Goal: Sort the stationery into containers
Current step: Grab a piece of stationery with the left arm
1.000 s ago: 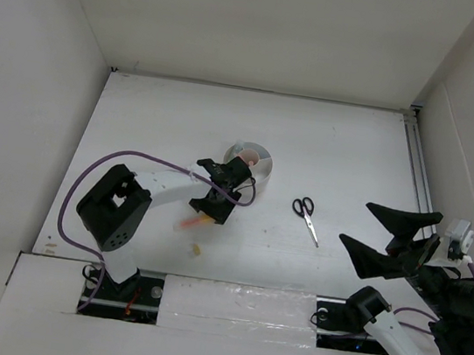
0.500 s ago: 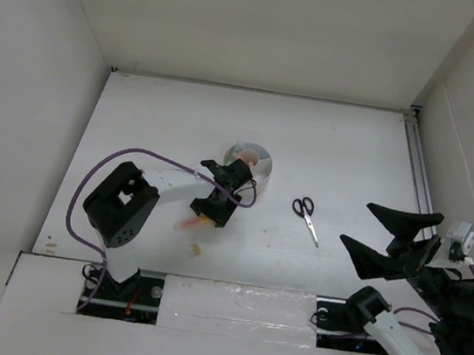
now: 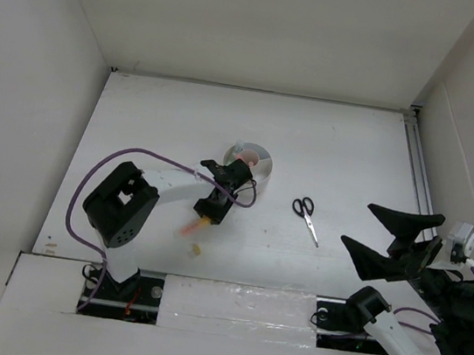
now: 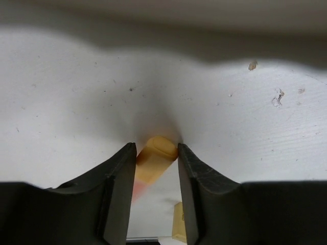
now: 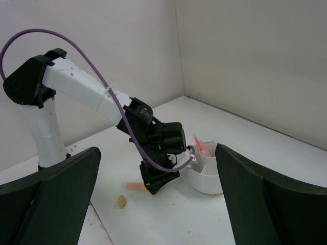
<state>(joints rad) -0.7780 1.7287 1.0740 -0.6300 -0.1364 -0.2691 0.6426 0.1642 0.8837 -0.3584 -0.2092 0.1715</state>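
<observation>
My left gripper (image 3: 205, 219) is low on the table, just in front of the round white organizer (image 3: 262, 156). Its jaws are closed on the cap end of an orange highlighter (image 4: 153, 163), which lies on the table and sticks out toward the near edge (image 3: 188, 226). A small yellowish eraser bit (image 3: 197, 249) lies just on the near side of it. Black-handled scissors (image 3: 306, 216) lie to the right. My right gripper (image 3: 356, 223) is open, empty and raised at the right. The organizer (image 5: 207, 178) holds pink pens (image 5: 200, 144).
White walls enclose the table on the left, back and right. A metal rail (image 3: 417, 163) runs along the right edge. The left arm's purple cable (image 3: 96, 177) loops over the left part of the table.
My left gripper has settled slightly nearer around the orange highlighter, whose free end has shifted a little toward the near edge. The right arm has not moved.
</observation>
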